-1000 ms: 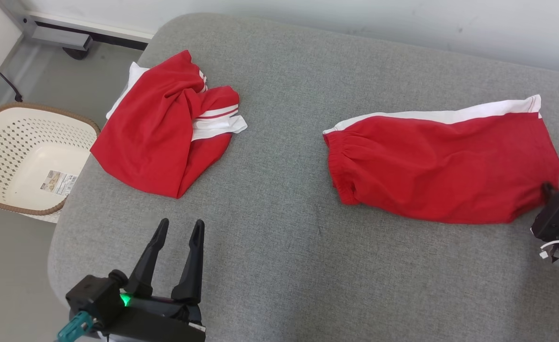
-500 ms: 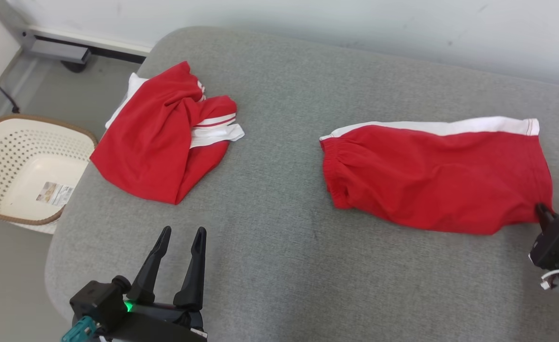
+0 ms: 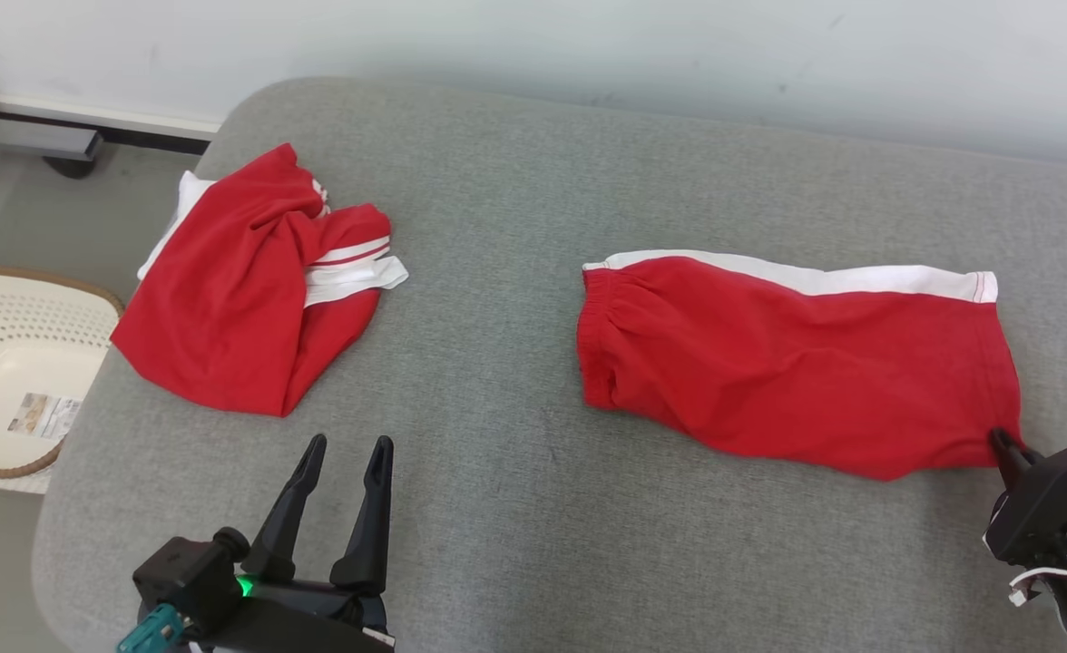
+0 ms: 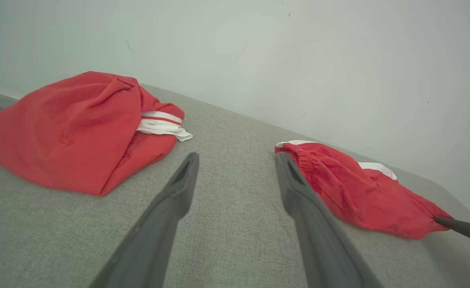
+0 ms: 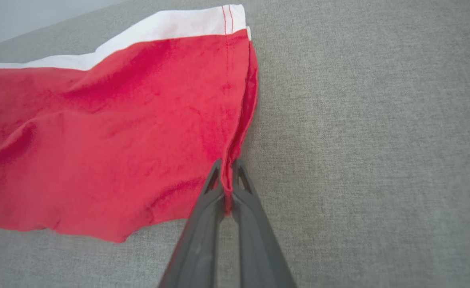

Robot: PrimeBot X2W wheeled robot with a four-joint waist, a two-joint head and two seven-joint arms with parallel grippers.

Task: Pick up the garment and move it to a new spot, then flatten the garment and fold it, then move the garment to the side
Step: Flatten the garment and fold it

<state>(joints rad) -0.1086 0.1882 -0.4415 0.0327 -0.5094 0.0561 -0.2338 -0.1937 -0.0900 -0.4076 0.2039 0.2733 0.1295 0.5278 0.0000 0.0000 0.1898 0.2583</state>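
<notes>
1. The right gripper [image 5: 227, 176] is clenched on the red shorts [image 5: 111, 132]. A thin ridge of the leg hem, at its near corner, is pinched between the two fingertips.
2. Ahead and to the left of those jaws, the shorts lie spread on the grey cushion [image 3: 533, 526]. They look smooth, with a white band along the far edge and the elastic waist at the end farthest from the grip.
3. The left gripper [image 3: 349, 444] hangs with its jaws spread and nothing between them. The shorts' waist is off to the right of its fingertips, apart from them.
4. Farther out, to the left of the left jaws, sits a crumpled red garment [image 3: 243, 308], untouched. A cream basket [image 3: 44, 286] stands on the floor beyond it.
5. Judging by this, placing and flattening look done, possibly with one lengthwise fold. A further fold from the pinched corner and the move aside remain.
</notes>
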